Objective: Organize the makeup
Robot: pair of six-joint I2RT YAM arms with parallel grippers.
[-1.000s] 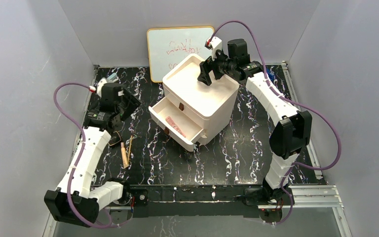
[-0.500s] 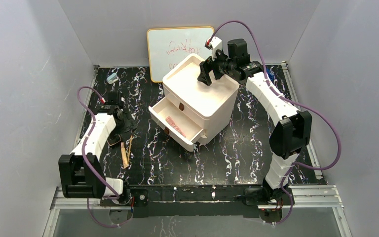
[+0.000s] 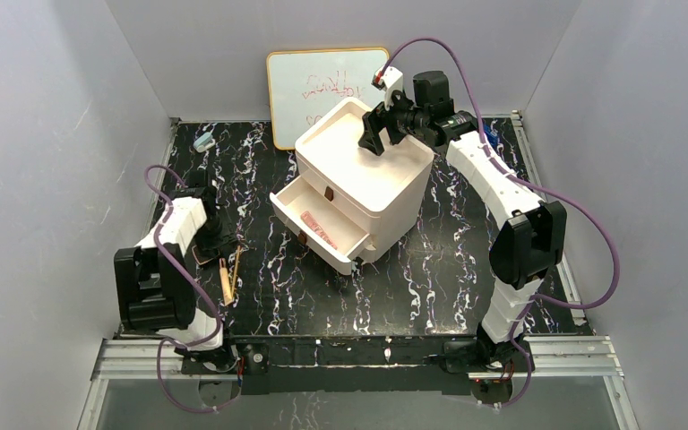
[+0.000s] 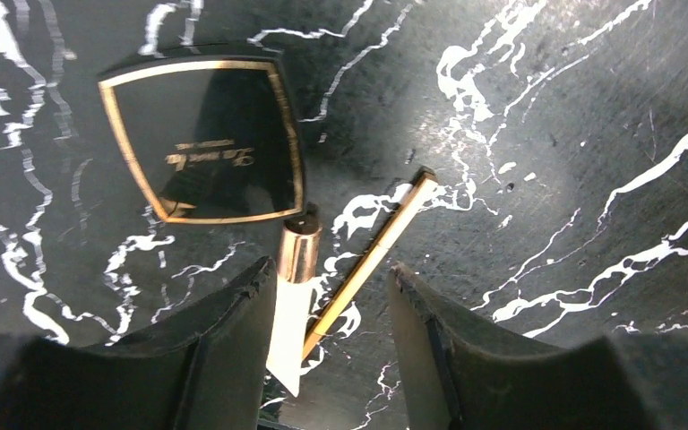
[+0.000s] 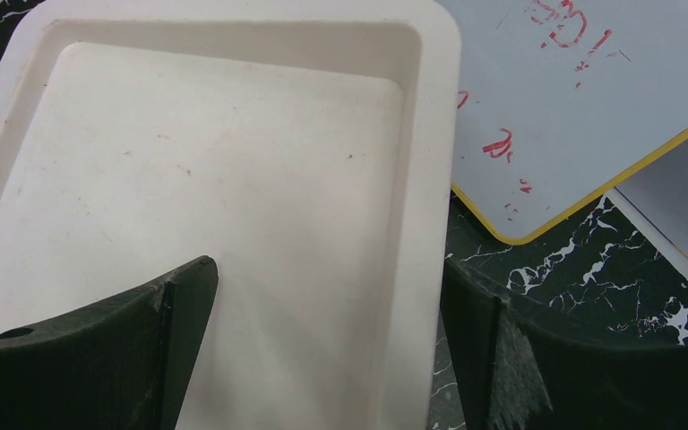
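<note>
Left gripper (image 4: 331,273) straddles brush (image 4: 297,260) and thin stick (image 4: 372,255) — jaws apart.
Brush's long axis points at the dark compact (image 4: 202,143); stick slants diagonally beside it; right gripper (image 5: 322,287) gapes empty.

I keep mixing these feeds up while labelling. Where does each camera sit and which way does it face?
Top external: above and behind the bases, looking down on the table, drawer unit and whiteboard; left arm and right arm show.
Left wrist: on its arm, facing down at the compact, brush and thin stick; open left gripper along the bottom.
Right wrist: on its arm, facing down into the unit's top tray, whiteboard beyond; open right gripper along the bottom.
Shared: top external and right wrist both show tray and whiteboard.
</note>
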